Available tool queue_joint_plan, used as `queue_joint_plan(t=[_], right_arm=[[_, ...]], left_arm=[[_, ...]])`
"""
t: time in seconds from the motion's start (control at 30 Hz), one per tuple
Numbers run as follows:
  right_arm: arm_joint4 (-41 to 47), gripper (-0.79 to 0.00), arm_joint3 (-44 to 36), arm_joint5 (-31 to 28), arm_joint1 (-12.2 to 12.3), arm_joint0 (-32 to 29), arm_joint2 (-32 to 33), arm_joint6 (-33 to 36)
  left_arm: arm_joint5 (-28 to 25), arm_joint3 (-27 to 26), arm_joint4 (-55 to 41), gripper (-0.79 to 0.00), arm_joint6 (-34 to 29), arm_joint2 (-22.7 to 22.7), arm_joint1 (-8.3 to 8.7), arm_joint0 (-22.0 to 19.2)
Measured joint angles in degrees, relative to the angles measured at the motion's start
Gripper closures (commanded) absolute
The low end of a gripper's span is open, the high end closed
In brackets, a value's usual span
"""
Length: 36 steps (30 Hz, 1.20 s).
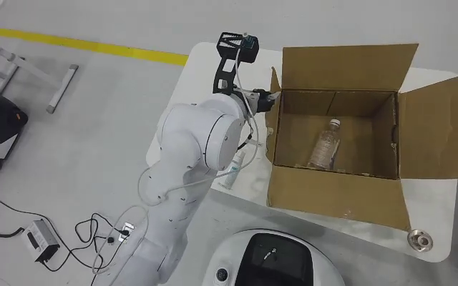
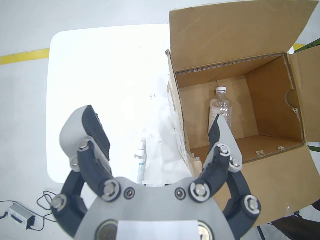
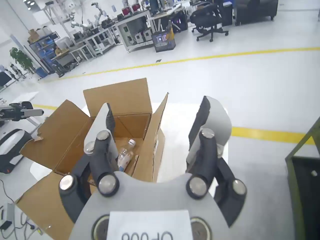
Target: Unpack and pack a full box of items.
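Note:
An open cardboard box (image 1: 336, 189) stands on the white table (image 1: 207, 79) with its flaps spread. One clear plastic bottle (image 1: 325, 143) with a white cap lies on the box floor, also seen as the bottle (image 2: 221, 108) and the bottle (image 3: 125, 154). A small white spray bottle (image 1: 232, 169) lies on the table just outside the box's left wall, below my left gripper (image 2: 155, 126). That left gripper (image 1: 263, 102) hovers open and empty by the box's left flap. My right gripper (image 3: 157, 118) hangs open and empty, high up and off to the side of the box (image 3: 75, 136).
A small round metal disc (image 1: 420, 240) sits on the table near its front right corner. The table (image 2: 100, 76) left of the box is bare apart from the spray bottle (image 2: 140, 157). A dark green frame (image 3: 300, 151) stands on the floor beside the right gripper.

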Motion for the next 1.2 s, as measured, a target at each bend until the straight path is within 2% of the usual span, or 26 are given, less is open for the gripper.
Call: queue_joint_plan(t=[0.13,0.43,0.53,0.6,0.77,0.87,0.97,1.13,1.2], right_arm=[[-3.8,0.0,0.4,-4.5,0.4,1.1,-0.4,0.1],[-3.9,0.0,0.6,-5.2,0.5,1.4,-1.1,0.1],[-3.9,0.0,0.6,-5.2,0.5,1.4,-1.1,0.1],[-3.9,0.0,0.6,-5.2,0.5,1.4,-1.1,0.1],[-3.9,0.0,0.6,-5.2,0.5,1.4,-1.1,0.1],[-3.9,0.0,0.6,-5.2,0.5,1.4,-1.1,0.1],[-3.9,0.0,0.6,-5.2,0.5,1.4,-1.1,0.1],[-3.9,0.0,0.6,-5.2,0.5,1.4,-1.1,0.1],[-3.9,0.0,0.6,-5.2,0.5,1.4,-1.1,0.1]], left_arm=[[0.0,0.0,0.1,-0.785,0.0,0.0,0.01,0.0],[-0.1,0.0,-0.2,-0.785,0.3,0.0,0.01,0.3],[-3.3,-0.3,-1.3,-0.785,1.9,-0.9,0.23,1.8],[-5.3,-0.4,-1.3,-0.785,0.5,-2.3,0.45,1.6],[-8.5,3.4,-3.0,-0.785,0.0,-8.3,1.49,1.3],[-9.9,4.6,-4.3,-0.785,0.0,-11.0,2.48,2.6],[-11.8,4.8,-3.4,-0.785,0.0,-12.0,3.62,5.5],[-11.6,3.3,-6.2,-0.785,0.0,-12.0,5.38,10.4],[-11.8,3.1,-6.4,-0.785,0.0,-11.8,5.69,11.0]])
